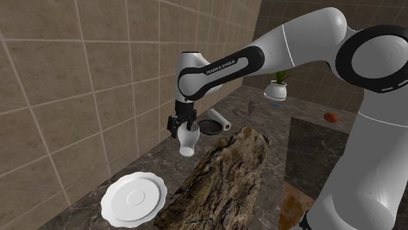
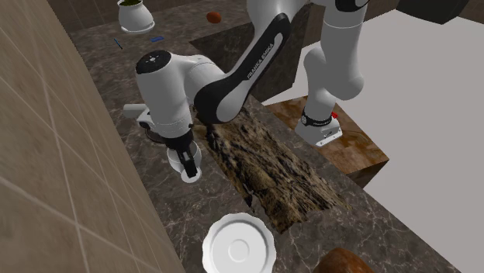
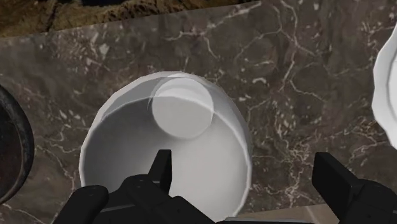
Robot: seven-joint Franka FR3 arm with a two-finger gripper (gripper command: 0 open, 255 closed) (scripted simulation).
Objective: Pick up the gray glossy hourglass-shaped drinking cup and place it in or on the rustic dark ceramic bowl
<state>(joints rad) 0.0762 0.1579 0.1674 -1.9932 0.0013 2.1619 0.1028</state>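
The cup [image 1: 187, 141] is white and glossy with a narrowed waist, and it stands on the dark marble counter [image 1: 147, 163] near the tiled wall. My gripper [image 1: 184, 125] is right over its mouth. In the wrist view I look into the cup [image 3: 184, 127]; the gripper [image 3: 245, 167] is open, with one finger [image 3: 162, 168] inside the rim and the other [image 3: 340, 181] well outside, clear of the cup wall. The dark bowl [image 1: 210, 127] sits just beyond the cup, and its rim [image 3: 16, 149] shows beside the cup. From the second exterior view the gripper [image 2: 188, 160] covers the cup [image 2: 188, 174].
A white plate [image 1: 134, 198] [image 2: 239, 247] lies further along the counter. A rough brown slab runs beside the cup. A white cylinder [image 1: 220, 117] lies past the bowl. A potted plant [image 1: 276, 90] and a red object [image 1: 331, 117] sit far off.
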